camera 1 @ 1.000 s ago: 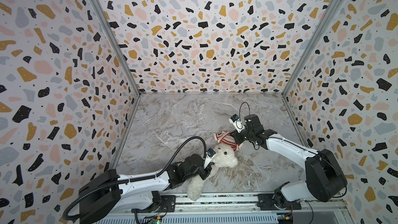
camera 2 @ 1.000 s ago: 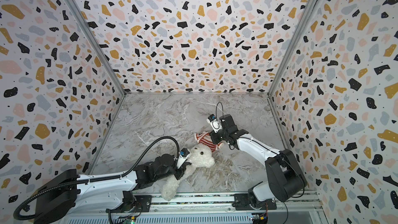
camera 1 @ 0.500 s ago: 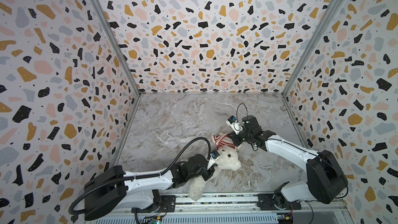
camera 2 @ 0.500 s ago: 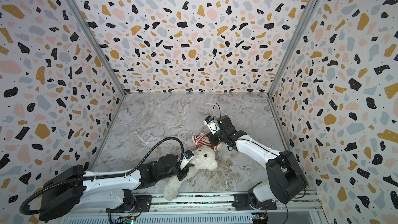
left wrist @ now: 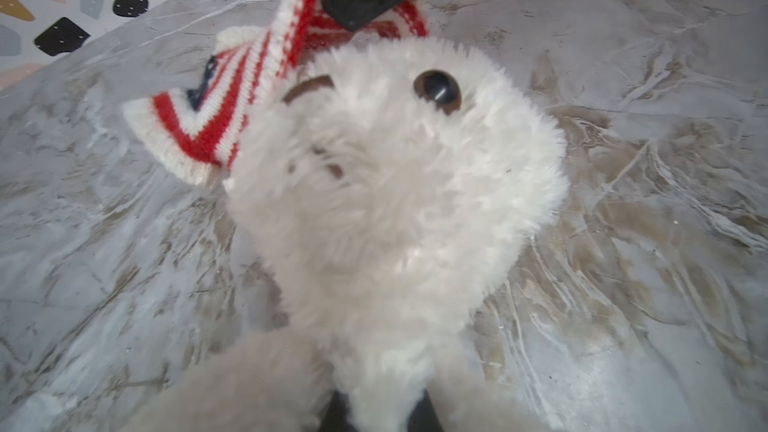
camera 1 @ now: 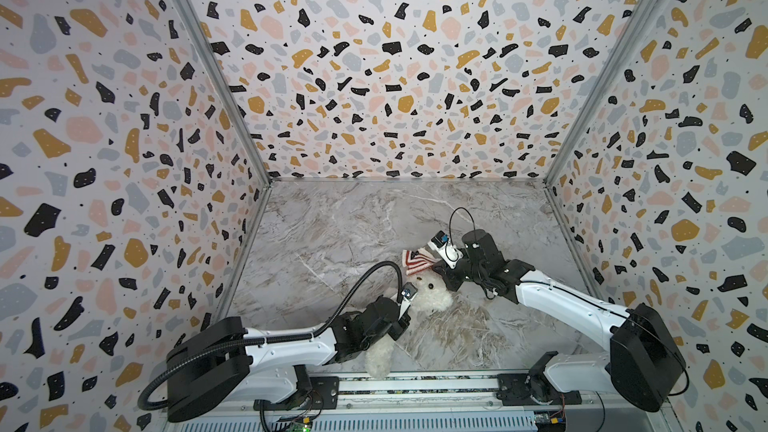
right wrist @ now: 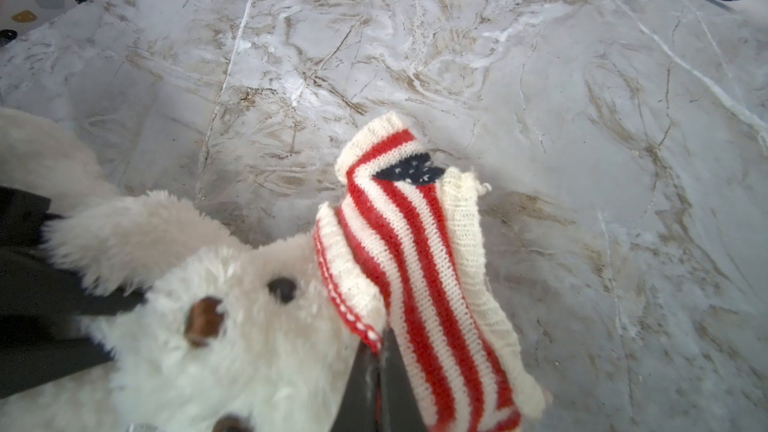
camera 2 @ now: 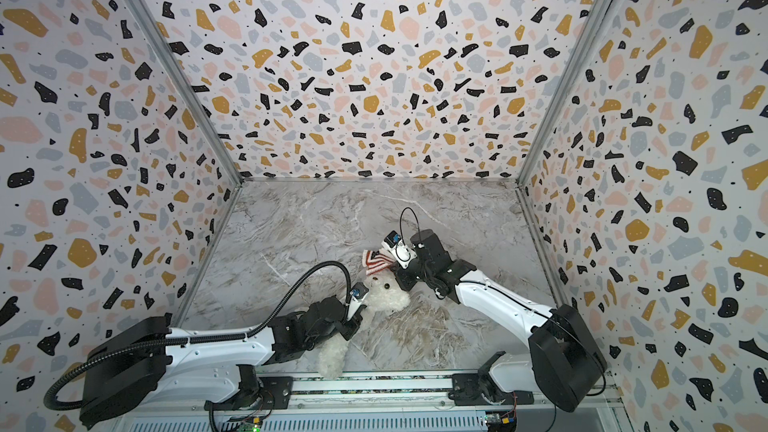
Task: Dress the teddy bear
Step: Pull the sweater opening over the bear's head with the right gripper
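Marbled tabletop (camera 1: 332, 234) boxed in by speckled walls (camera 1: 374, 76), with the teddy bear (camera 1: 432, 295) lying near the front edge between the two arms, face up, one leg reaching toward the front rail (camera 1: 415, 382). Left hand (left wrist: 377, 411) apparently clamped on the bear's body below the head, dark fingers just showing on either side of the fur in the left wrist view. Right hand (right wrist: 376, 384) pinched closed on the hem of a red-and-white striped sweater (right wrist: 415, 263), pressed against the crown of the head and not yet pulled over it. Several ways to go wrong from here. Seems to be a thin pinch on stretchy knit, so likely to slip free once the pull meets the width of the head. May also have caught both layers of the hem, which would keep the opening shut and only bunch the sweater against the fur. Could snag on an ear and twist sideways, with a sleeve ending up where the neck hole should be. Soft, squashy fur under the left hand, so a hard tug might slide the bear out of that grip or drag it toward the rail. Cannot tell from these views which opening of the sweater faces the head, so a wrong-way start is also possible.
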`<state>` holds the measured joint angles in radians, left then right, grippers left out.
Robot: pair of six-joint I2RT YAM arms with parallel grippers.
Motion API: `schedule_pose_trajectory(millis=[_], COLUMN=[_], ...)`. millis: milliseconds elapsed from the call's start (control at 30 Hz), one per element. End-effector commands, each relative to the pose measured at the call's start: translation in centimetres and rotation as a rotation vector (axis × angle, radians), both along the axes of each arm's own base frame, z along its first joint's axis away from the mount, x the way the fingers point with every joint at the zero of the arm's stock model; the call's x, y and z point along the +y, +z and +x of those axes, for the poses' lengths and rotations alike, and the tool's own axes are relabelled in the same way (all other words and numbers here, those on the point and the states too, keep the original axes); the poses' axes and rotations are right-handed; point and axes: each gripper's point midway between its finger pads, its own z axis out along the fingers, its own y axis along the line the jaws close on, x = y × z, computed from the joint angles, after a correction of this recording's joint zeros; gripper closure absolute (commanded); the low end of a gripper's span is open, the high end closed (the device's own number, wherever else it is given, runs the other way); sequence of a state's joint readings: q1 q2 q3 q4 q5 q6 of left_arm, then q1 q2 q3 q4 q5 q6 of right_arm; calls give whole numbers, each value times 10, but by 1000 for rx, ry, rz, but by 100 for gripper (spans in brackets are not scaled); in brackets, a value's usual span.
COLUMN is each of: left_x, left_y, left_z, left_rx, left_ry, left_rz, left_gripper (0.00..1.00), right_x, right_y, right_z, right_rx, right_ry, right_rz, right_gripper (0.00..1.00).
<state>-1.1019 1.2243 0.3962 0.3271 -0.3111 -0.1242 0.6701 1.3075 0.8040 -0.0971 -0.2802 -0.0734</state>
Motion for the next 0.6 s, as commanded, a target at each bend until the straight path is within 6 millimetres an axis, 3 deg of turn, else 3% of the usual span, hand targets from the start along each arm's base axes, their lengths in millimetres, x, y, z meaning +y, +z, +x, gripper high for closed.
schedule_pose_trajectory(millis=[0,567], left_x=[-1,42], left_y=[35,60], left_z=[23,36], left_rx=[-95,-207], left_ry=[128,337], left_rz=[-86,-184], left_gripper=[100,100], right_x=[5,37], right_y=[11,36], right_z=[-10,-38], right_rx=[-39,-105], right_ry=[32,143], right_rz=[6,22], right_gripper=[100,100])
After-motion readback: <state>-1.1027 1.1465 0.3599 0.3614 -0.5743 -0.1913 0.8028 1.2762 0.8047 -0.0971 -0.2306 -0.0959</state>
